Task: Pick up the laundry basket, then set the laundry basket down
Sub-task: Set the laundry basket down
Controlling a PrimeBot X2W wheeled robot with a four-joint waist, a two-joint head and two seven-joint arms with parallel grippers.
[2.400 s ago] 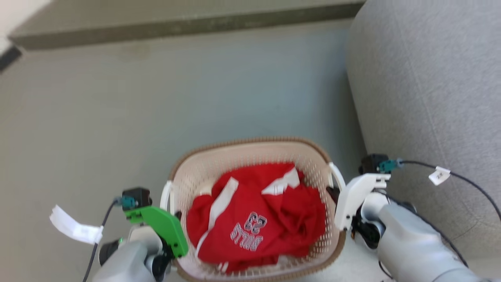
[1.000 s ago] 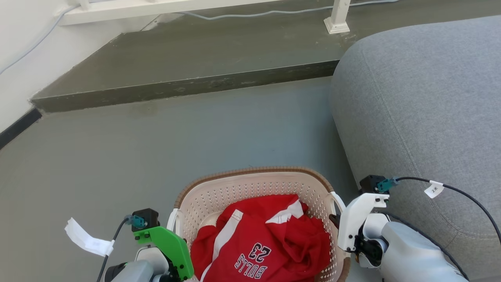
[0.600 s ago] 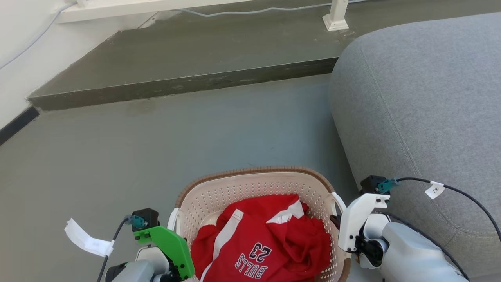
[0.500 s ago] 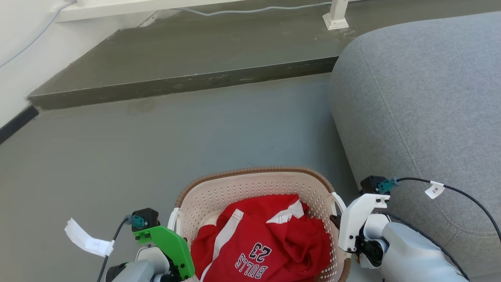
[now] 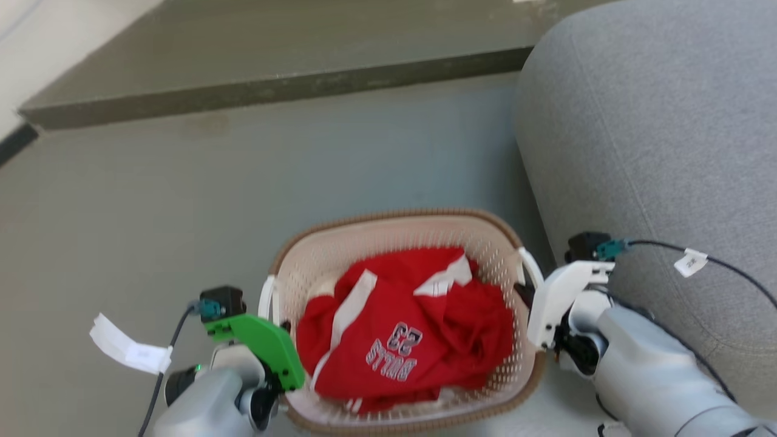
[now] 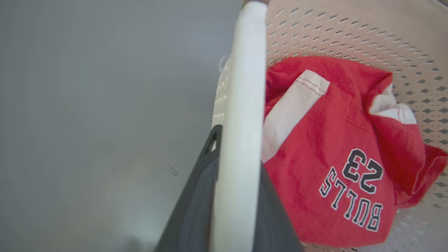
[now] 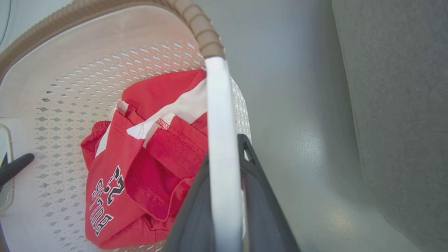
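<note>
So, the big change in the last half second is the head view itself: the whole picture slid, so the dark step (image 5: pixel 273 91) now sits near the top edge and the laundry basket (image 5: pixel 397 214) shows more fully, with the frame a bit smeared. That's the camera tipping down, not the basket sliding anywhere, since it's between the two arms exactly like before. The left gripper (image 6: pixel 239 182) is clamped on the white left handle (image 6: pixel 245 87), one dark finger on each side of the bar. The right gripper (image 7: pixel 224 164) is pinched onto the right handle (image 7: pixel 218 105) the same way. The basket is close in front of the robot, over the grey floor (image 5: pixel 182 200) and just left of the grey sofa (image 5: pixel 655 121), with a red jersey (image 5: pixel 413 328) bunched up inside. Best guess is the robot is bending at the waist while holding the basket or lifting it slightly, so the set-down half isn't underway yet. Whether the bottom is touching the floor yet can't be told from these views. Letting go should probably wait until it's clearly resting flat, and the sofa is close, so the right arm doesn't have much room.
</note>
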